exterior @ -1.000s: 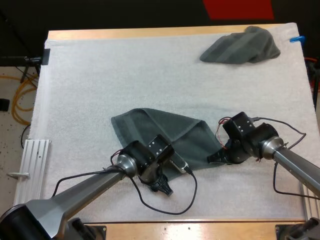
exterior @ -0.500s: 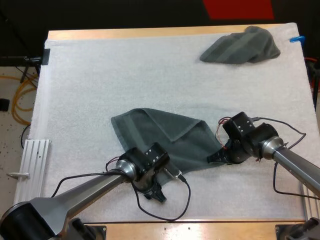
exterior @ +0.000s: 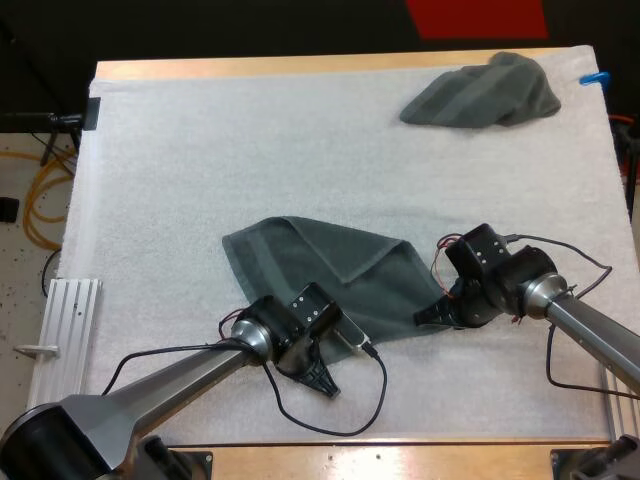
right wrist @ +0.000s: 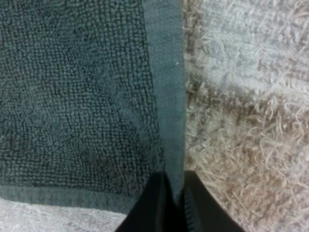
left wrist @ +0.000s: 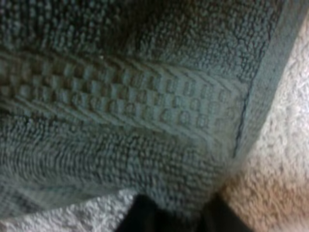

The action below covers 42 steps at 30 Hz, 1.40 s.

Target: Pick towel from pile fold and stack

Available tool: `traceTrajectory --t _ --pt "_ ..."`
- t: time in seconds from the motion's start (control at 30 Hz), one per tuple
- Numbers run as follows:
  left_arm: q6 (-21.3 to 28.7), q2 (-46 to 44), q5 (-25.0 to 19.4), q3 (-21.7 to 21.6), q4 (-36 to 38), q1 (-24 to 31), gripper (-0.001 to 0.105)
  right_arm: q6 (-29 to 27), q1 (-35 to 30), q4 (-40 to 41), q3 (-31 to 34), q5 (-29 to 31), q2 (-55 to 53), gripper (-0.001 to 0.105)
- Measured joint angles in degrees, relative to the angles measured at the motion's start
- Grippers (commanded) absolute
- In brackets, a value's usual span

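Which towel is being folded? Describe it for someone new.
On the white mat, look at the near middle. The flat towel there is dark grey-green and partly folded, with jaws pinching its near edge and right corner. The crumpled towel sits bunched in the far right corner.

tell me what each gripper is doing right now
left gripper: closed on the spread towel, at a corner
right gripper: closed on that towel's hem

Bright, even light falls from above on the white mat, without glare. Soft, faint shadows edge the crumpled towel at the far right and the spread towel. Both wrist views look dimmer and warmer-tinted.
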Motion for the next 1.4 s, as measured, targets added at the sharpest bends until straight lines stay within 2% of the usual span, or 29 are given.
traceTrajectory --t 0.2,0.33,0.47,0.57,0.7,0.83,0.9,1.0,1.1,1.23,1.4 --pt "0.00 0.00 0.00 -0.07 -0.76 0.00 0.000 0.00 0.00 0.00 0.00 0.00 -0.03 0.000" --pt "0.00 -0.87 0.00 -1.96 0.54 0.00 0.000 -1.82 0.00 -0.12 -0.04 0.00 -2.22 0.000" --pt "0.00 -5.89 -1.23 -7.36 2.55 0.00 0.000 -2.28 0.00 -0.12 -2.87 0.70 -7.87 0.000" --pt "0.00 -11.07 -3.16 -13.37 4.33 0.17 0.000 0.41 0.00 -0.52 -6.73 4.19 -12.04 0.000" --pt "0.00 -16.93 -3.31 -21.38 6.28 2.27 0.000 2.69 0.00 -0.66 -11.74 10.17 -16.71 0.000" --pt "0.00 -20.80 -1.62 -26.68 7.46 6.50 0.000 2.68 0.00 4.50 -17.00 13.05 -18.63 0.000" --pt "0.00 -22.13 0.95 -28.28 7.86 8.64 0.000 2.68 0.00 9.02 -18.83 12.82 -18.62 0.000" --pt "0.00 -23.70 5.71 -29.32 8.50 10.48 0.000 2.68 0.11 14.97 -20.98 9.97 -18.62 0.000" --pt "0.00 -24.71 10.10 -29.33 9.70 10.09 0.000 2.68 1.53 18.13 -23.68 9.31 -18.94 0.000" --pt "-0.18 -25.45 10.50 -29.33 12.89 7.70 0.000 2.68 4.56 23.70 -28.12 9.05 -20.04 0.000" --pt "-0.63 -27.77 10.36 -29.33 12.88 3.04 0.000 2.68 5.92 32.18 -28.88 8.87 -20.45 0.000"
